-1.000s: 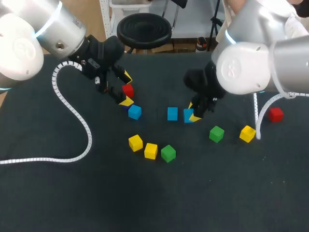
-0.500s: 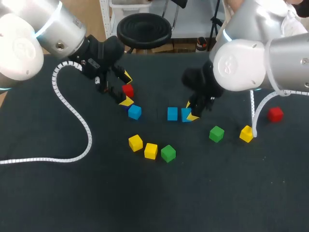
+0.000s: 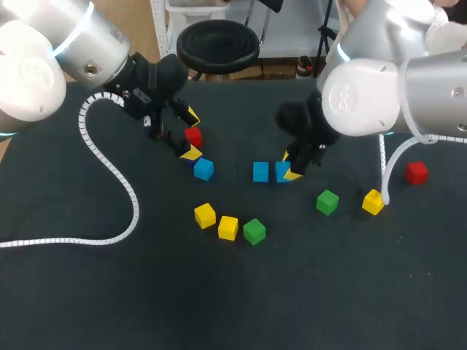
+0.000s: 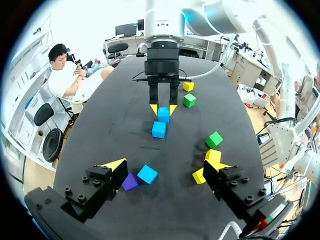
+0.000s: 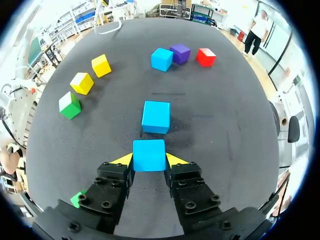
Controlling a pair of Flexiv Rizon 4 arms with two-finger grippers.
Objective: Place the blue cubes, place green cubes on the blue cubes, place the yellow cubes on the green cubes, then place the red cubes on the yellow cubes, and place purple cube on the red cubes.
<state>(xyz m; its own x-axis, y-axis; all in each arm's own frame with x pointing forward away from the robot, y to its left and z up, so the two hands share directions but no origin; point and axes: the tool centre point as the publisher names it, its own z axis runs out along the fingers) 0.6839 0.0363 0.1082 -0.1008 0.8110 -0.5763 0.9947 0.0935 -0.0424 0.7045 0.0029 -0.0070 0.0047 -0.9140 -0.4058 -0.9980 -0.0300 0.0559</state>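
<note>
Dark tabletop (image 3: 109, 292) carries my right gripper (image 5: 149, 161), pinching one blue cube (image 5: 149, 152) between its tips, now nudged closer to the second blue cube (image 5: 156, 116) just ahead, seemingly not quite touching, so the blue base row is nearly set.

blue cubes (image 3: 260, 172), green cubes (image 3: 254, 231), yellow cubes (image 3: 205, 215), red cubes (image 3: 417, 172), purple cube (image 5: 179, 53), black table (image 3: 219, 292)
</note>
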